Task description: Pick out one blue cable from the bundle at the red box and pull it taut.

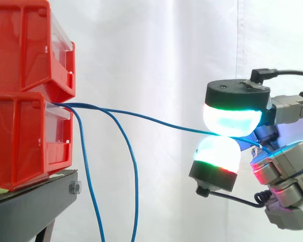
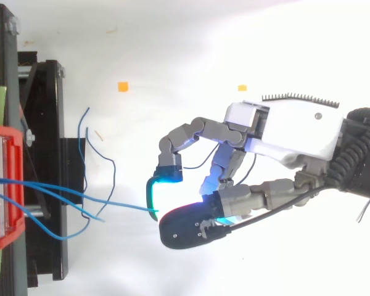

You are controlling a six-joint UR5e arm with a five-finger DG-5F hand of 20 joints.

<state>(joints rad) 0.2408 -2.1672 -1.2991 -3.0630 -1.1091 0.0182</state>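
Note:
A bundle of thin blue cables comes out of the lower red bin at the left. One blue cable runs nearly straight from the bin's front to my hand, where two glowing pads pinch its end between them. In the top view the same cable stretches from the red bin to the pinching pads. Two other blue cables sag and hang down below the bin. The hand is well to the right of the bin.
A second red bin is stacked on the lower one, both on a black stand. A white curtain hangs behind. Two small orange marks lie on the white floor.

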